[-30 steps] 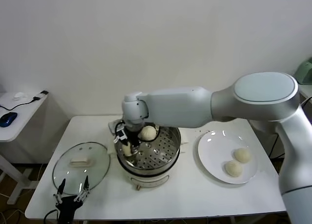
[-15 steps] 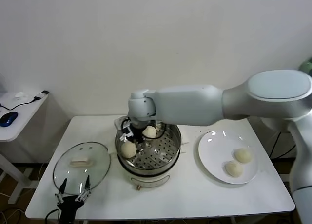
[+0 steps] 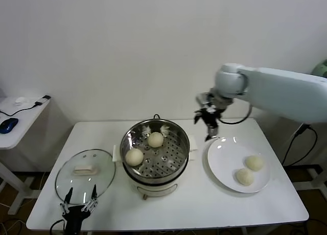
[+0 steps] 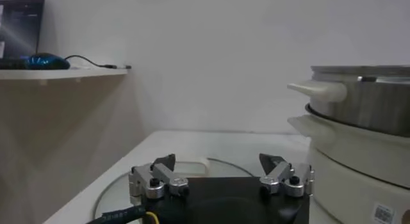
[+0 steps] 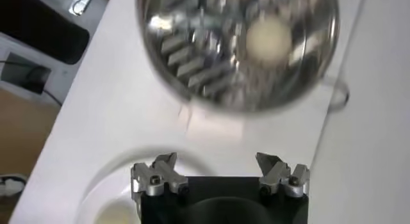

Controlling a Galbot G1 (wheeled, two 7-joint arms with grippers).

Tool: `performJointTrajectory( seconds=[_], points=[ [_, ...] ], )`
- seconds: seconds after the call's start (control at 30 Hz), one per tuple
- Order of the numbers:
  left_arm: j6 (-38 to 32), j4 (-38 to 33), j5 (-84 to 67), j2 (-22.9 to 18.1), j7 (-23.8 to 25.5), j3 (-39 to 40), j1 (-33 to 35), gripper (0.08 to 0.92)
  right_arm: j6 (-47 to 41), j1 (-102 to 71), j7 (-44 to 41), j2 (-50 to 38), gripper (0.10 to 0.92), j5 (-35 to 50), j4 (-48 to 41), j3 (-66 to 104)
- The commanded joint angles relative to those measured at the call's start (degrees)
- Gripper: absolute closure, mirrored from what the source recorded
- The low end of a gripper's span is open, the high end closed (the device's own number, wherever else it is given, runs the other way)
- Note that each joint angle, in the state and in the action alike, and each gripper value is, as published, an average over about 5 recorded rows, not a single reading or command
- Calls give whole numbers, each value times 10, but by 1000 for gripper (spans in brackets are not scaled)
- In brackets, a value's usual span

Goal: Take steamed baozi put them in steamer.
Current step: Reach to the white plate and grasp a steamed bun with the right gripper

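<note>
**Operator:** Head view first. Where is each item sitting, and why?

**Technician:** The steamer [image 3: 155, 152] is standing at the centre of the white surface [image 3: 204, 207], within reach of both arms. Two steamed baozi [image 3: 156, 139] are lying on its perforated tray, set apart from each other, likely so they steam evenly. Two more are waiting on the white plate [image 3: 219, 166] just beside the steamer on the robot's right. The right tool [image 3: 209, 121] is hanging in the air above the plate's far rim, fingers spread and carrying nothing; by my judgement it is positioned for the next pick. The glass lid [image 3: 84, 174] is lying flat on the robot's left, leaving the pot open for loading. The left tool [image 3: 78, 204] is parked low at the near edge, by the lid, fingers spread.

**Operator:** Left wrist view?

**Technician:** The left tool [image 4: 221, 175] is sitting open and empty over the lid's rim, with the steamer's side handles [image 4: 311, 91] close by. A small label is showing on the white base; its print is too small to read.

**Operator:** Right wrist view?

**Technician:** The right tool [image 5: 220, 173] is looking down with its fingers apart and nothing between them. The steamer is appearing beyond it, one bun plainly visible inside. One plate bun [image 5: 115, 214] is showing at the frame edge. No brand or writing is legible.
</note>
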Motion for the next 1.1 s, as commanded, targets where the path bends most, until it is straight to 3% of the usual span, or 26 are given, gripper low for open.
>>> performJointTrajectory(
  seconds=[0.03, 0.43, 0.93, 1.1],
  points=[
    [2, -2, 2, 0, 0, 1, 5, 177, 38, -176, -39, -178, 203, -118, 10, 92],
    [-1, 2, 3, -7, -1, 0, 12, 177, 39, -367, 39, -158, 203, -200, -34, 214],
    [-1, 1, 2, -10, -2, 4, 11, 177, 30, -391, 72, -109, 205, -207, -72, 230],
    [-1, 1, 0, -9, -3, 1, 9, 177, 30, -391, 72, -103, 270, -213, -78, 229]
  ],
)
